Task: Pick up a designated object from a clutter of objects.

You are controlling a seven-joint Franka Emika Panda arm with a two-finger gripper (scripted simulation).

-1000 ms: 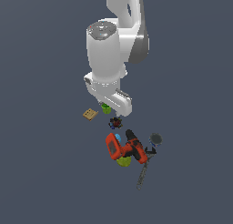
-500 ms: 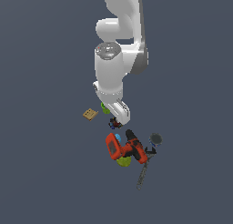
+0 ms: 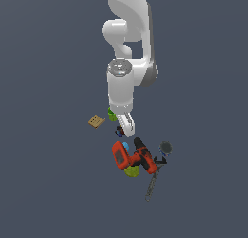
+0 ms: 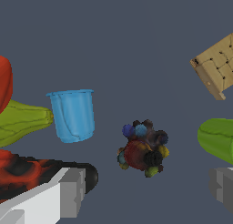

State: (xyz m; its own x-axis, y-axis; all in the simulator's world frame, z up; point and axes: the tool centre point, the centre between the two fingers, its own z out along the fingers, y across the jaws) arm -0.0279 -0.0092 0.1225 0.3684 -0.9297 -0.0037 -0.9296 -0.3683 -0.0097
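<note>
Lump (image 4: pixel 142 148), a knobbly dark ball with red, blue, black and yellow-green bumps, is lying on the bare grey floor (image 4: pixel 136 45), touching nothing. A blue cup (image 4: pixel 73 114) is lying near it, its inside hidden from the wrist view; a grey-blue cup (image 3: pixel 165 148) is standing at the exterior view's right, its contents too small to make out. A green cup (image 4: pixel 217 139) is being cut off by the frame edge, as are the tan square (image 4: pixel 215 68), the yellow-green thing (image 4: pixel 20 121) and the red-and-black drill (image 4: pixel 27 173). In the exterior view the lump (image 3: pixel 119 132) is showing only as a dark speck, partly hidden beside the claw (image 3: pixel 127 126). The claw (image 4: pixel 145 191) is standing open, one grey finger (image 4: pixel 70 191) at each side, and the lump is lying below and ahead of them, touching neither.
</note>
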